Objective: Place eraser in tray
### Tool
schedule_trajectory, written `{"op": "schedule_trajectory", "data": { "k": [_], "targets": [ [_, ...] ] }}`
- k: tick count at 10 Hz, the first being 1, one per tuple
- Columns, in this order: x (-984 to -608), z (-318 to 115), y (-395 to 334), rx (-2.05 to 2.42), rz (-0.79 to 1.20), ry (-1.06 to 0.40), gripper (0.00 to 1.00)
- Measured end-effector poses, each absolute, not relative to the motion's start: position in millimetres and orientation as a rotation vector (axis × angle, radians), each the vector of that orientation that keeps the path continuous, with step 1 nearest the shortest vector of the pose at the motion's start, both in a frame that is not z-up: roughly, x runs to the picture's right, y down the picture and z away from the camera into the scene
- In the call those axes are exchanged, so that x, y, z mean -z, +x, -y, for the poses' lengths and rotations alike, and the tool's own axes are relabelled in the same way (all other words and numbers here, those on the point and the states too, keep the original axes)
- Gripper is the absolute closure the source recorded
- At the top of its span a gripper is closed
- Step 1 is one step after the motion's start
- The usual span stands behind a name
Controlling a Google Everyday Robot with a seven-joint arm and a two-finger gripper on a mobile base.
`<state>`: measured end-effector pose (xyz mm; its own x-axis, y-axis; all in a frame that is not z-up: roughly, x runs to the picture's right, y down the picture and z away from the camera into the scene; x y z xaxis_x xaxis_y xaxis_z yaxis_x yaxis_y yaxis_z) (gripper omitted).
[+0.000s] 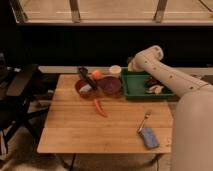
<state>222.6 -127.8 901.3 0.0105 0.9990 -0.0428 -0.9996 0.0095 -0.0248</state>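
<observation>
The green tray (134,89) stands at the table's far right, with a few pale and dark items (154,89) in its right half. My white arm (165,75) reaches in from the lower right and bends over the tray. The gripper (131,65) hangs at the arm's end over the tray's far left corner, close to the white cup (115,70). I cannot make out the eraser anywhere; it is hidden or lost against the dark parts.
A purple bowl (111,85) and a red bowl (85,89) sit left of the tray. A black-handled utensil (82,73) leans in the red bowl, and an orange ball (96,75) lies behind the bowls. A red-orange pepper (100,107) lies mid-table. A blue object (148,138) and a fork (144,120) lie front right. A dark chair (20,95) stands left.
</observation>
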Motion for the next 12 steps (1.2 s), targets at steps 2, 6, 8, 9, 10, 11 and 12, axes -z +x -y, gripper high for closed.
{"op": "schedule_trajectory", "data": {
  "k": [2,6,8,9,10,11,12],
  "targets": [
    [-893.4,118.3,247.7,-1.612,-0.059,-0.03,0.52],
    [-899.4,101.1,263.4,-1.768,-0.043,-0.088,0.28],
    [-904.1,101.7,248.8,-1.829,0.047,-0.208,0.28],
    [-905.3,101.2,246.2,-1.846,0.071,-0.244,0.28],
    [-905.5,102.0,242.4,-1.86,0.095,-0.274,0.28],
    [-905.6,102.8,240.0,-1.865,0.107,-0.288,0.28],
    [-905.5,103.2,239.0,-1.865,0.108,-0.289,0.28]
  ]
}}
